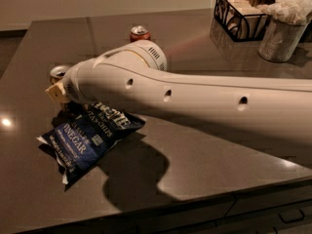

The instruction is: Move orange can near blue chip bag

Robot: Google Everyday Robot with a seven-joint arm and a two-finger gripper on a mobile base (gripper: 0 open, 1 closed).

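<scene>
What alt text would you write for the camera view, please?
A white robot arm stretches across a dark table; its gripper sits at the upper end of the blue chip bag, beside the orange can. A red-orange can stands farther back.
</scene>
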